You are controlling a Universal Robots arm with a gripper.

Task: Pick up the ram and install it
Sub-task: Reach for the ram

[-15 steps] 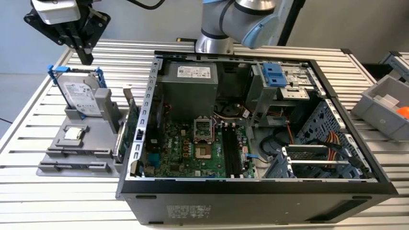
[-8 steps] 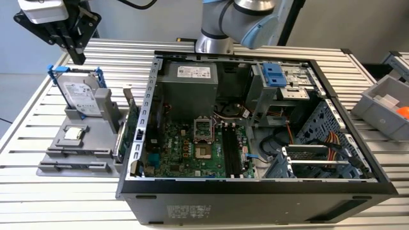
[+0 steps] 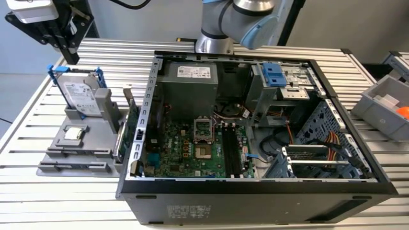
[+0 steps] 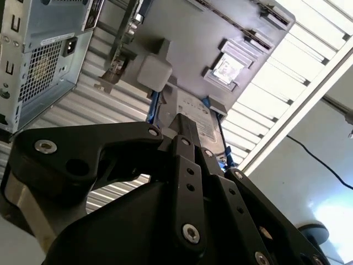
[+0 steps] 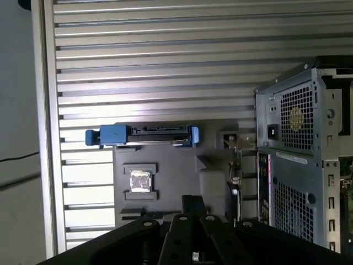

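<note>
Exterior view: ram's look indiscernible.

The slatted desk [image 3: 76,201] bears an open computer case [image 3: 255,203]. A grey holder [image 3: 76,160] and a grey bin [image 3: 377,103] flank it.

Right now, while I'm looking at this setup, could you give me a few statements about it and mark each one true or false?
1. The case lies open on the table. True.
2. The hard drive sits inside the case. False: it stands upright in the holder beside the case.
3. The end effector is above the holder, outside the case. True.
4. The bin at the exterior view's right holds something green. False: it holds an orange thing.
</note>
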